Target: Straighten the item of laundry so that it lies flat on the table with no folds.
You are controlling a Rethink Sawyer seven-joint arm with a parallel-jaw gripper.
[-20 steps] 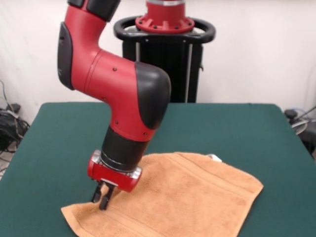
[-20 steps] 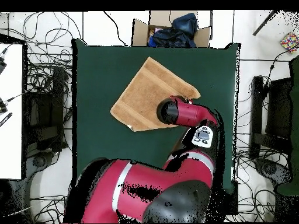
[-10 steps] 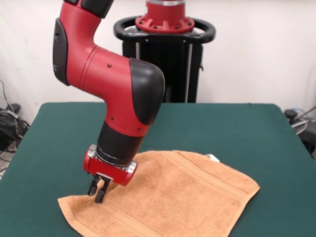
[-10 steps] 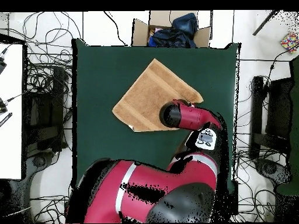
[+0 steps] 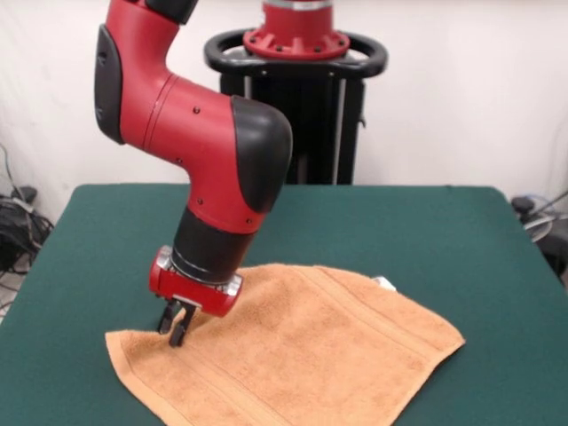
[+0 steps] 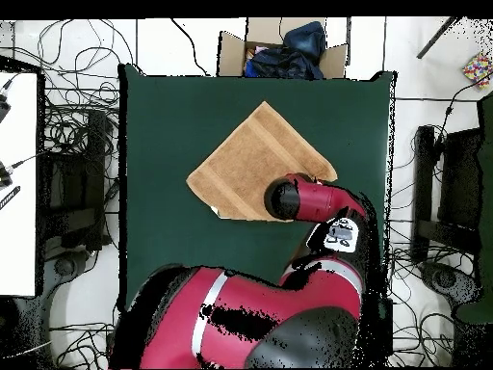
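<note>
Pinching a bit of the orange towel, my claw points down with its two black fingers close together on the cloth, near one corner of it. My red and black arm bends down over the towel from above.

The towel lies on the green table, turned like a diamond so its corners point at the table's edges. From the front view it sits close to the near edge of the table, and its near part runs off the bottom of the picture. It looks mostly spread out, with woven bands running along its sides. A small white tag peeks out at its far edge.

From the overhead view my arm covers one corner of the towel, so I cannot see my claw there. A cardboard box with dark cloth inside sits just past the table's far edge.
</note>
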